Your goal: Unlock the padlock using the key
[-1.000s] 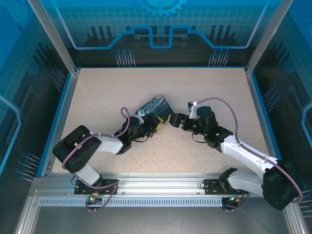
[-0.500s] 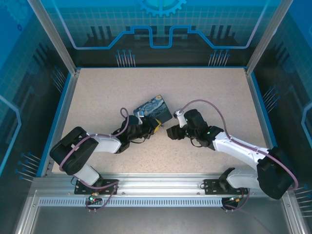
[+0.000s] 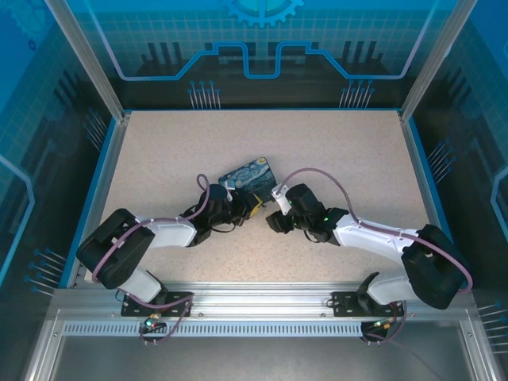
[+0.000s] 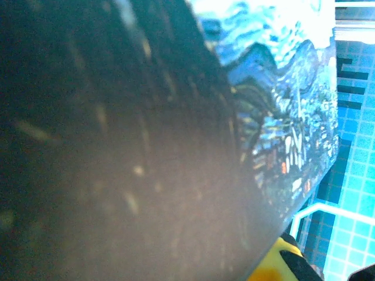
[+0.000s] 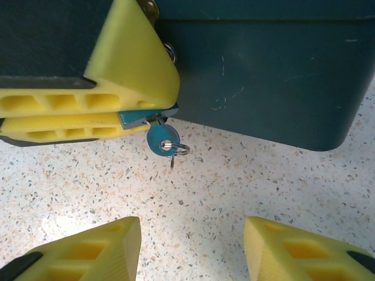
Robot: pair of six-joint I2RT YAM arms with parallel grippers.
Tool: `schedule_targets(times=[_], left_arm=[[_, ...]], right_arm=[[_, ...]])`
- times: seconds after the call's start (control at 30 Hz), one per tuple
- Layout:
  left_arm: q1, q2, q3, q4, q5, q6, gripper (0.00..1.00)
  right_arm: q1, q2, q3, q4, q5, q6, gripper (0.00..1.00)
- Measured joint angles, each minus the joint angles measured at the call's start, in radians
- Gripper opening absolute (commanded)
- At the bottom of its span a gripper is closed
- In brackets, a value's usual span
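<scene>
Yellow-tipped, the left gripper [image 3: 249,203] clenches the padlock [image 3: 249,176], held up at the dark box's side mid-table [image 3: 357,151]. The key [image 5: 159,139] (blue head, small ring) juts just below. The right gripper [image 5: 192,237] gapes empty, apparently lining up; next it must pinch the head squarely and turn.

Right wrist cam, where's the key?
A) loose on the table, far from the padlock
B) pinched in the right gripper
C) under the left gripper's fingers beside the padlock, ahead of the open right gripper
C: the key sits beside the padlock just under the left gripper's yellow fingers, and the right gripper stands open short of it, nothing between its fingers.
</scene>
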Motion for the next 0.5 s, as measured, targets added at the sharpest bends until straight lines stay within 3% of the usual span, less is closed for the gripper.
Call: schedule_targets(times=[0.5], left_arm=[[0.0, -0.007, 0.008, -0.037, 0.006, 0.006, 0.0]], right_arm=[[0.023, 0.08, 0.069, 0.035, -0.005, -0.021, 0.5]])
